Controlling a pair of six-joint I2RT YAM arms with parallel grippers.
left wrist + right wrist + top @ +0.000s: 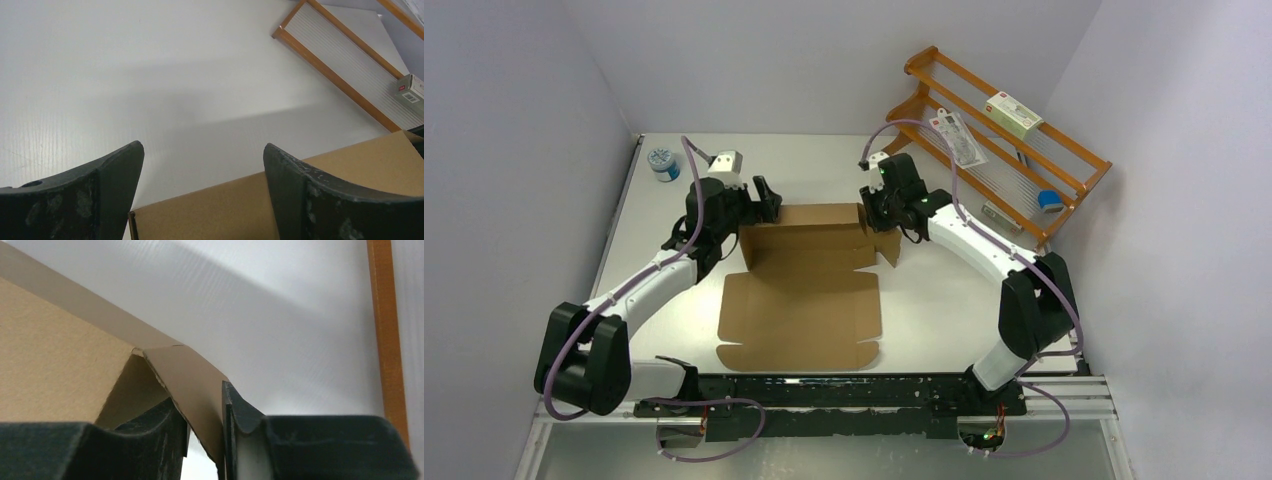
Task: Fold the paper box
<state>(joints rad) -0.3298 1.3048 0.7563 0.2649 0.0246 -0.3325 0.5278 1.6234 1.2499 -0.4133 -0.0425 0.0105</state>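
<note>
1. One white surface carries everything. The paper box lies at its middle, with the near panel flat and the far panel raised as a wall between the two arms.
2. Squaring that wall looks like the step in hand. It should stand upright before any side is tucked, so both corners need steady support together.
3. At the wall's left end, the left pincer hovers with its fingers apart, holding nothing. The cardboard edge sits low in its gap, so closing there would brace the wall.
4. At the right end, the right pincer is opening around the corner flap. Turn the flap along its crease, slowly, lest it tear.
</note>
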